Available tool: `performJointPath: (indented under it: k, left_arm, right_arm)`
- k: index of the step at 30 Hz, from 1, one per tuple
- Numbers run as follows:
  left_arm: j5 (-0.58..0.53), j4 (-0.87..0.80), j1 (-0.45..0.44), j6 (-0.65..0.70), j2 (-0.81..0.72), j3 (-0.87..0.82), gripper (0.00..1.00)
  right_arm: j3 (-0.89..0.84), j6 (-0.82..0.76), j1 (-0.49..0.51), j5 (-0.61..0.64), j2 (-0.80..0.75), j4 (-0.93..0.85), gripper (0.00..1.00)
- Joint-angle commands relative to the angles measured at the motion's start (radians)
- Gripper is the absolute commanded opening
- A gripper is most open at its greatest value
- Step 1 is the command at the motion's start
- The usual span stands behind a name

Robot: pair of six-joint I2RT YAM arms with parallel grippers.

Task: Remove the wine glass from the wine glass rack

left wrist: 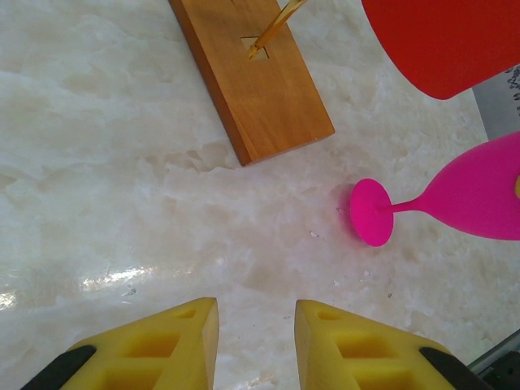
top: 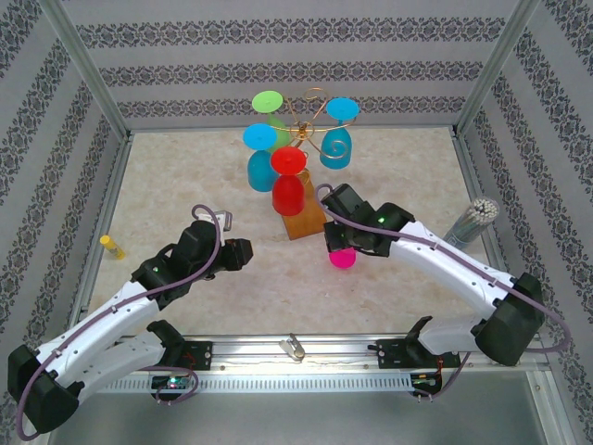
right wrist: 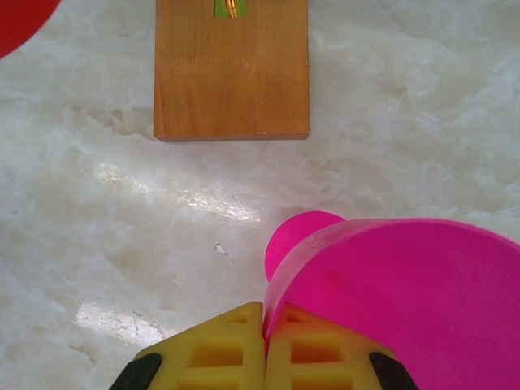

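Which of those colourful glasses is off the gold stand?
The pink wine glass, gripped upright by its rim in the right claw; the red glass, green glass and blue glasses hang upside down on the wine glass rack.

The top camera hangs above and behind the arm bases, looking down and forward across the whole counter [top: 185, 176] to the back wall. Each wrist camera sits low and close over the counter, peering out past its own yellow tips: left fingers [left wrist: 183, 345], right fingers [right wrist: 215, 357]. All three catch the wooden base [top: 306, 222] and the pink glass [top: 343, 258].
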Motion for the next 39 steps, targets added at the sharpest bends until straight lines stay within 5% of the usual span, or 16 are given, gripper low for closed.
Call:
performJointPath:
  k: [1,11,26,39]
  left_arm:
    - [-0.029,0.007,-0.008,0.028,0.003,0.026,0.32]
    - [-0.037,0.0,-0.007,0.036,0.009,0.028,0.32]
    - [-0.042,-0.007,-0.004,0.038,0.002,0.026,0.32]
    - [-0.042,-0.008,-0.002,0.054,-0.002,0.056,0.32]
  right_arm:
    - [-0.003,-0.013,-0.012,0.001,0.021,0.019,0.0]
    - [0.005,-0.013,-0.023,-0.015,0.064,0.043,0.0]
    - [0.022,-0.013,-0.029,-0.012,0.071,0.034,0.29]
    - [0.048,-0.008,-0.037,-0.003,-0.035,-0.012,0.34]
